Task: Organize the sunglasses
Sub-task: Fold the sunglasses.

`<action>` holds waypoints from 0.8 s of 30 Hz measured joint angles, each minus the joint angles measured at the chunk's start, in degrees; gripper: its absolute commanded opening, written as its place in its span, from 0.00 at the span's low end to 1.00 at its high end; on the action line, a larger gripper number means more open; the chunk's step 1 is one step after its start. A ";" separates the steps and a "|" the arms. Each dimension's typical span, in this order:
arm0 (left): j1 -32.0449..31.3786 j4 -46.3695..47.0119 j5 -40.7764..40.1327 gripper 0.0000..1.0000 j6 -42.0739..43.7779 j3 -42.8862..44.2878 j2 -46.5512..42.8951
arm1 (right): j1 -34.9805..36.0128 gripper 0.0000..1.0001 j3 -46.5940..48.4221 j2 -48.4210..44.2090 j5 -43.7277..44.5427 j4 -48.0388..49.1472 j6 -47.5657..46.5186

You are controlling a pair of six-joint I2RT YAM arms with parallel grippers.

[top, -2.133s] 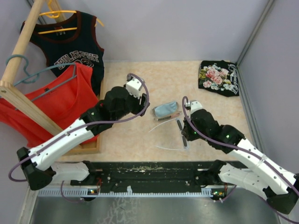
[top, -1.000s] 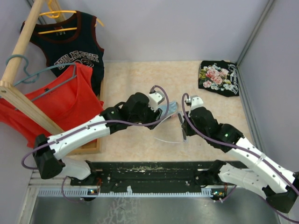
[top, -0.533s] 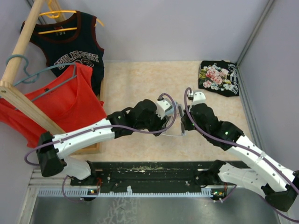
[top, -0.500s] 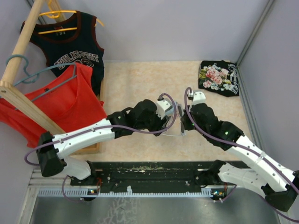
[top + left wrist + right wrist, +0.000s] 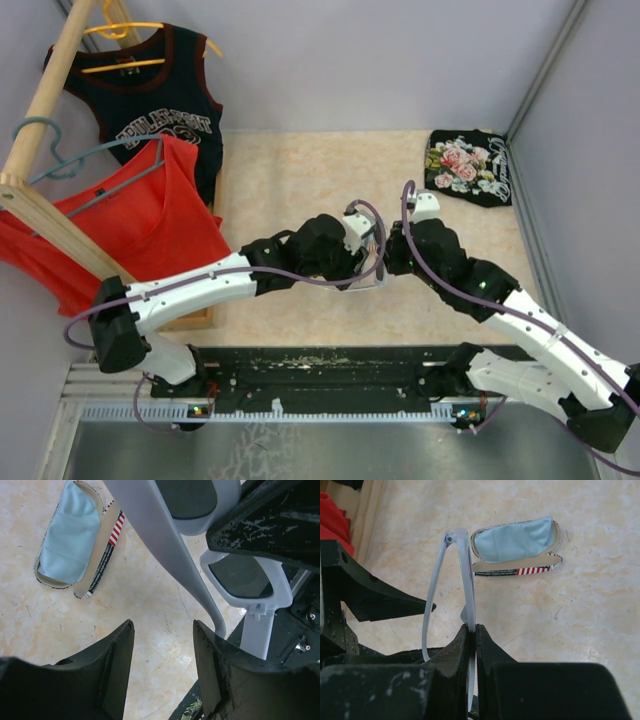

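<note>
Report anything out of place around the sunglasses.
The sunglasses are out of the case, arms unfolded, pinched in the right gripper; the case lies open with the blue cloth filling it.

Only near-legible txt is sitting on the black sleeveless basketball jersey w/ dark-red trim (image 5: 160,90), hanging top left in the top view. An arched line of pale block caps is running across the chest, approx. "BRILLIANT", tho the letters are coming out too small to confirm. Just below, a large pale 2-digit no. is showing; digits uncertain. The black folded garment w/ pink rose print (image 5: 468,165), far right, is carrying pale lettering nr its right edge, too small to read. The oblong open case (image 5: 520,571) is showing flag-type print along its rim: red/white stripes + dark band w/ pale specks, nothing legible.
</note>
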 measured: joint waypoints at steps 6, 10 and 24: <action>-0.83 0.39 -1.90 0.57 -0.26 0.68 1.77 | 0.00 0.00 -0.26 1.16 -0.68 0.96 2.10; -1.22 0.46 -2.56 0.57 -0.35 0.96 2.16 | 0.00 0.00 -0.33 1.88 -0.90 1.86 3.50; -1.77 0.72 -6.27 0.58 -0.33 1.62 2.27 | -0.02 0.00 -2.86 1.86 0.04 2.75 6.73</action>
